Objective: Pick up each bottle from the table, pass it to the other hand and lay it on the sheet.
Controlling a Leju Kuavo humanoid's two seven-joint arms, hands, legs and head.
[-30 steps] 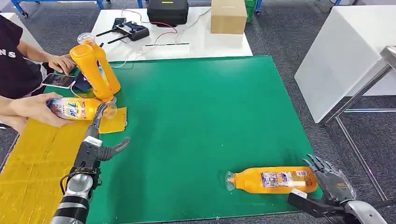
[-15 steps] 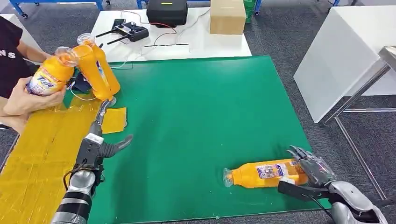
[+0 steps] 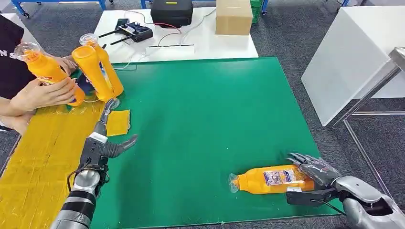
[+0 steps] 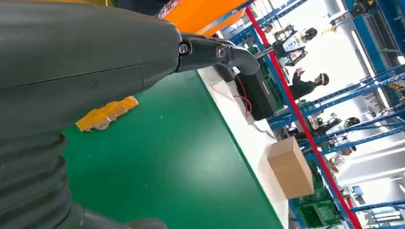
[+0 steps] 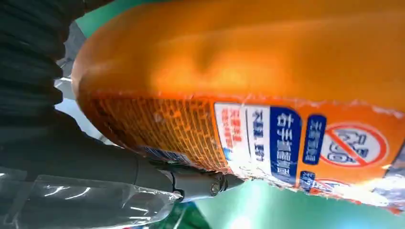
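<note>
An orange bottle (image 3: pixel 270 179) with a clear cap lies on the green mat (image 3: pixel 205 109) near its front right corner. My right hand (image 3: pixel 316 180) is open at its base, fingers over the top and thumb underneath; in the right wrist view the bottle (image 5: pixel 248 71) looms close with its label showing. My left hand (image 3: pixel 102 139) hovers open at the edge of the yellow sheet (image 3: pixel 38 157), its fingers stretched toward two more orange bottles (image 3: pixel 98 71) at the mat's far left. A person's hand holds another orange bottle (image 3: pixel 47 71) upright above the sheet.
A small yellow scrap (image 3: pixel 118 122) lies on the mat by my left fingers. Behind the mat a white table carries a black case (image 3: pixel 171 12), a cardboard box (image 3: pixel 233 16) and a controller (image 3: pixel 133 31). A white cabinet (image 3: pixel 353 52) stands at the right.
The person turned the held bottle cap up at the far left. My right hand moved down and over to the lying bottle's base, which shifted slightly. My left hand barely moved.
</note>
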